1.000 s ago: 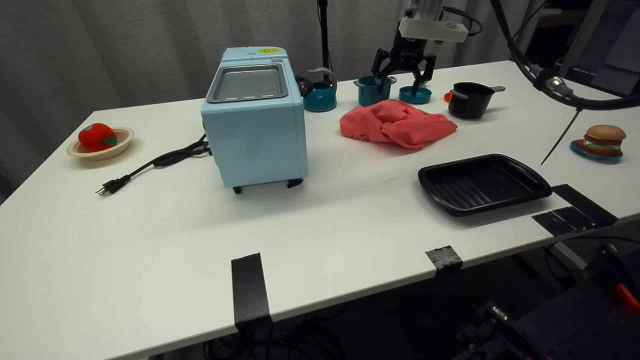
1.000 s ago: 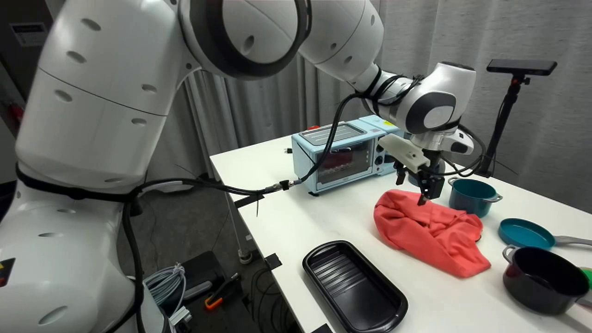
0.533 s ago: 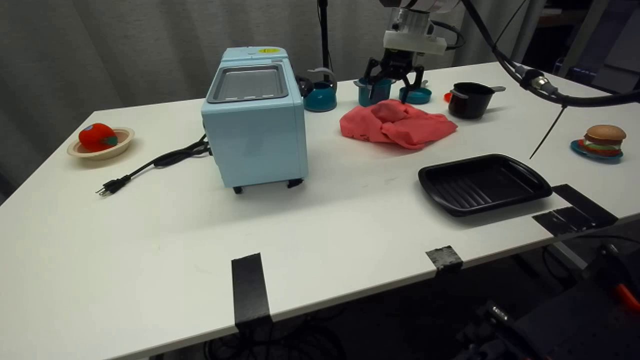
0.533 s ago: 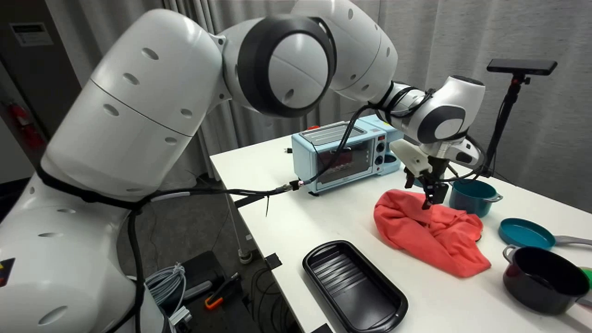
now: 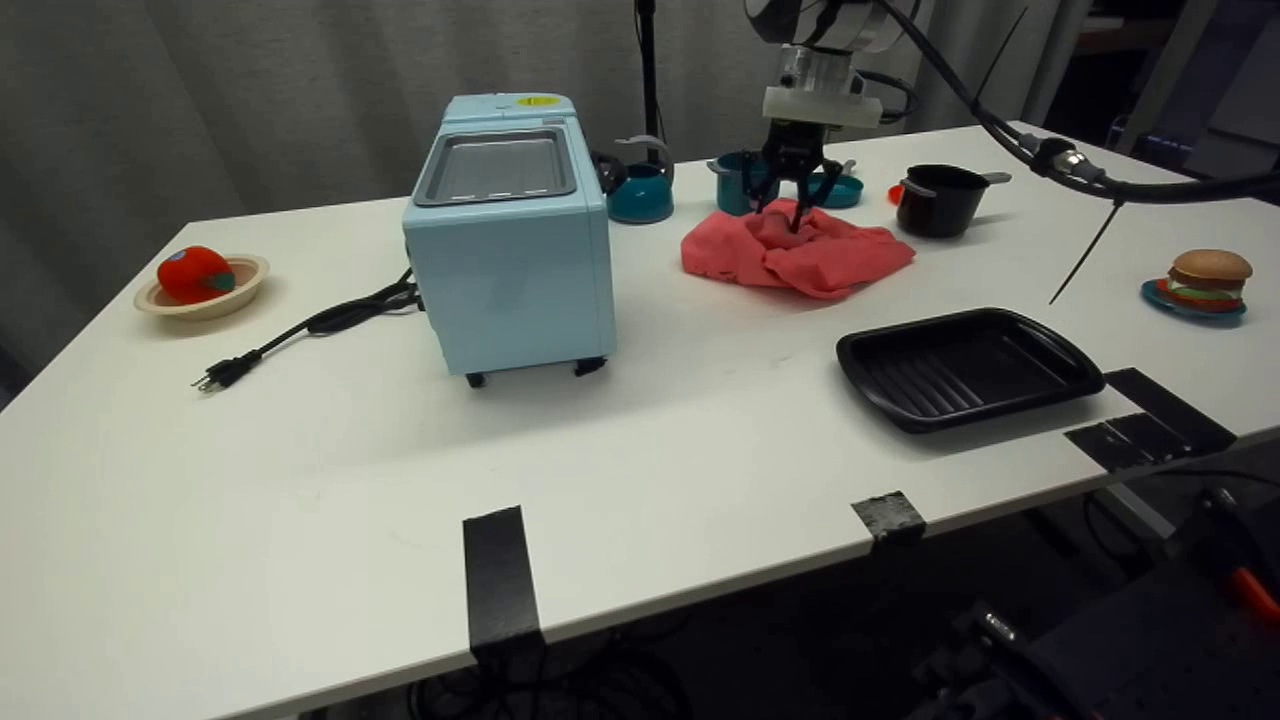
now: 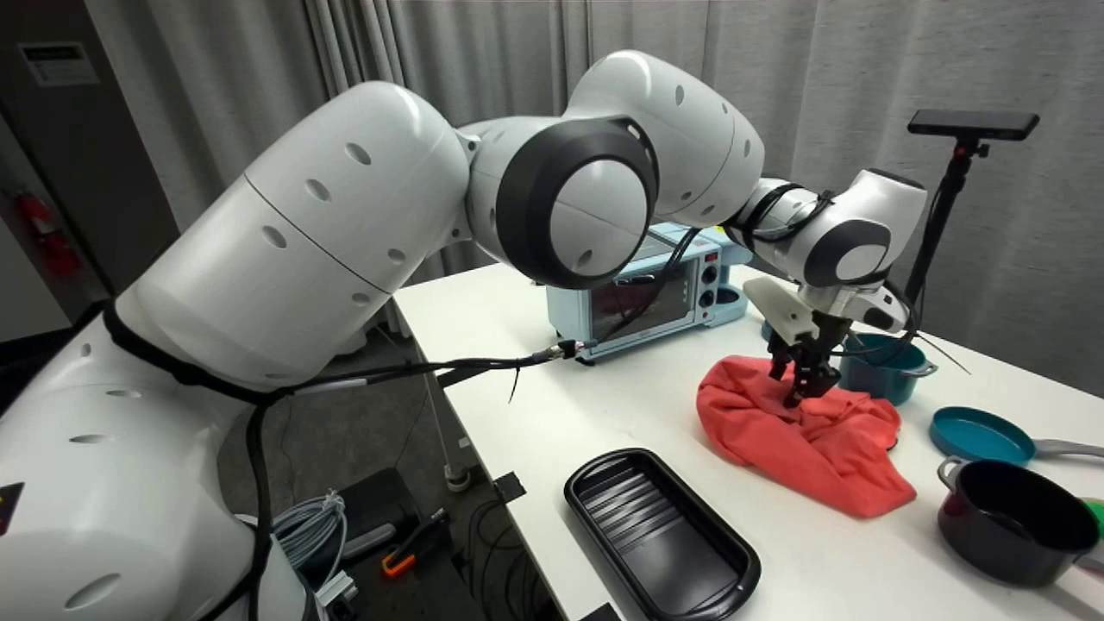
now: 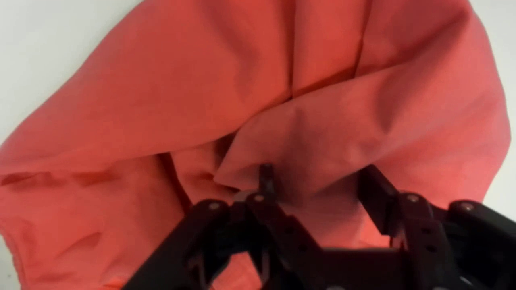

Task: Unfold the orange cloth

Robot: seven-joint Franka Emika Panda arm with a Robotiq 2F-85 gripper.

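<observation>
Cloth (image 6: 819,461) heaped in loose folds on the table (image 6: 634,405), between pan (image 6: 690,561) and teal pot (image 6: 884,379). Claw (image 7: 316,177) low over it, fingers apart, a raised fold in the gap; whether tips touch, can't tell. Looks light and limp, hard to harm: I'd pinch that fold's loose edge.

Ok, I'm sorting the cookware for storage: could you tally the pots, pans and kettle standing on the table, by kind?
Pots: 2 (teal pot, black pot)
Pans: 2 (teal pan, black pan)
Kettle: 1
Total: 5
</observation>
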